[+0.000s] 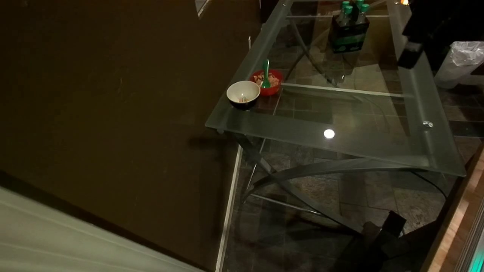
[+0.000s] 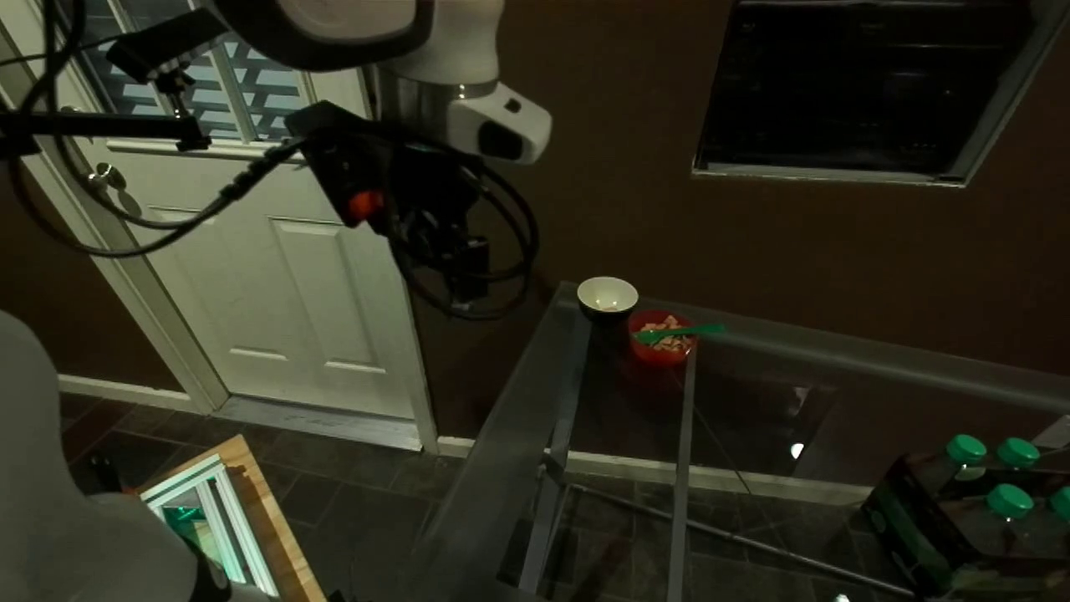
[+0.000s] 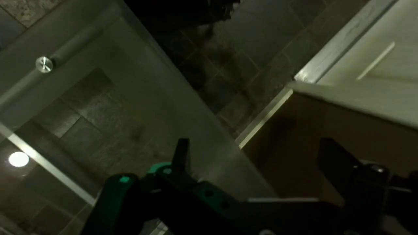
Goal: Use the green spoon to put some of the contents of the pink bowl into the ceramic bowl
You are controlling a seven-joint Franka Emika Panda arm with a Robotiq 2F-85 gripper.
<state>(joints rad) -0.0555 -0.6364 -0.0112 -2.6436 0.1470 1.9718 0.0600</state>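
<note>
Hanging clear of the red bowl (image 2: pixel 660 357), the arm (image 2: pixel 456 50), its end angled downward; jaws wide apart, empty.

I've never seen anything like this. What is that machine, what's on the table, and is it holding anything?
The machine is a robot arm ending in a gripper, a two-fingered hand. Two pictures look on from outside the robot; the third is taken from its wrist, so the gripper looms along the bottom. On the glass table, a red bowl of pale chunks has a green spoon resting in it. Beside it stands a ceramic bowl, white inside, with a few bits at its bottom. A carrier of green-capped bottles stands there too. The gripper is open and holds nothing.
</note>
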